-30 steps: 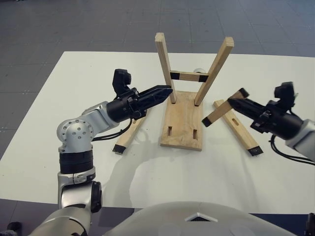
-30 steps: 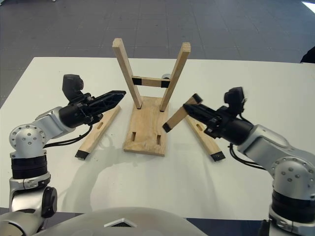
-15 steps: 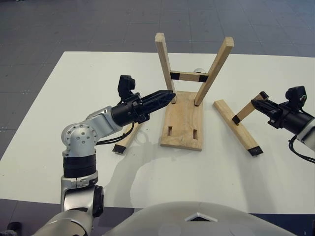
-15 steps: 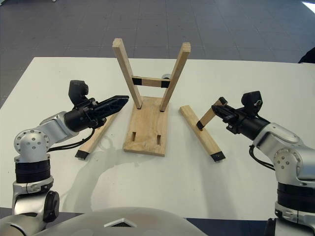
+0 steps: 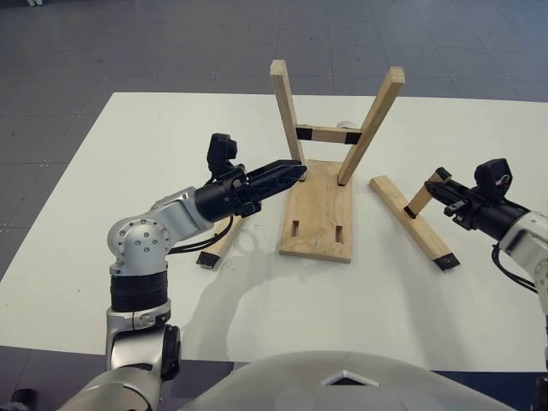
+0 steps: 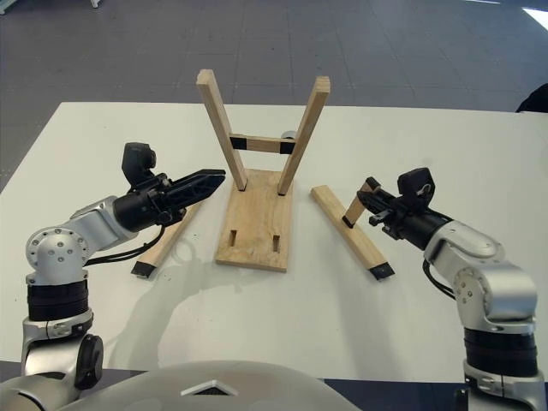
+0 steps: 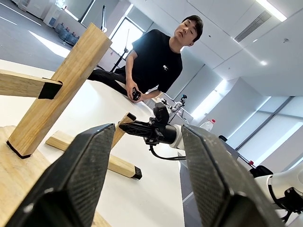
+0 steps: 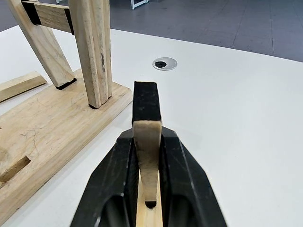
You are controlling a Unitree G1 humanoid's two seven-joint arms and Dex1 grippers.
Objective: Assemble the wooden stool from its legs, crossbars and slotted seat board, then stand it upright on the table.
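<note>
The slotted seat board [image 5: 315, 212] lies flat on the white table. Two legs [image 5: 288, 120] stand in its far end, joined by a crossbar [image 5: 328, 134]. My left gripper [image 5: 294, 169] is open and holds nothing; its tips hover by the base of the left standing leg. One loose leg [image 5: 218, 241] lies under my left arm, another loose leg [image 5: 409, 221] lies right of the board. My right gripper [image 8: 147, 142] is shut on a short black-tipped crossbar [image 8: 147, 124], held tilted just above the right loose leg [image 6: 349, 231].
The white table [image 5: 360, 300] has bare room in front of the seat board and at the far left. A round cable grommet [image 8: 164, 63] sits in the tabletop behind the standing legs. Two open slots [image 5: 295, 228] show at the board's near end.
My right gripper has carried the short crossbar away from the seat board to the right, over the loose leg. My left gripper has edged slightly toward the standing leg's base.
</note>
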